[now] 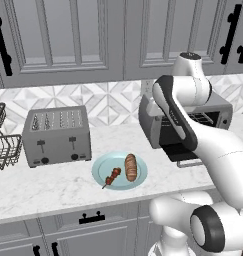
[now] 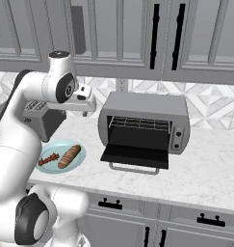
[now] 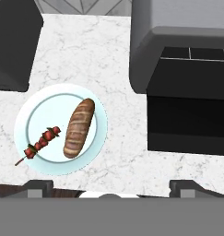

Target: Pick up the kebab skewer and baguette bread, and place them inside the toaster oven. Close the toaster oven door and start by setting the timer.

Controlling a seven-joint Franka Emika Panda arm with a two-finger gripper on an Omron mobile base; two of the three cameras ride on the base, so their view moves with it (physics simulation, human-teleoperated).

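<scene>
The gripper (image 3: 111, 186) is held wide open and empty, high above the counter (image 3: 122, 156); the skewer (image 3: 38, 145) and the baguette (image 3: 79, 127) are laid side by side on the teal plate (image 3: 42, 103); the toaster oven (image 2: 145, 120) is seen to the right, its door (image 2: 135, 157) dropped open.

The white marble-patterned counter (image 3: 132, 152) looks smooth with faint grey veins. The wide grey toaster oven (image 2: 146, 112) has a matt brushed-metal shell, and its dark glass door (image 2: 136, 156) is flat and dull. The golden-brown baguette bread (image 3: 79, 127) shows a ridged, rough crust on a smooth pale teal plate (image 3: 32, 110).
</scene>
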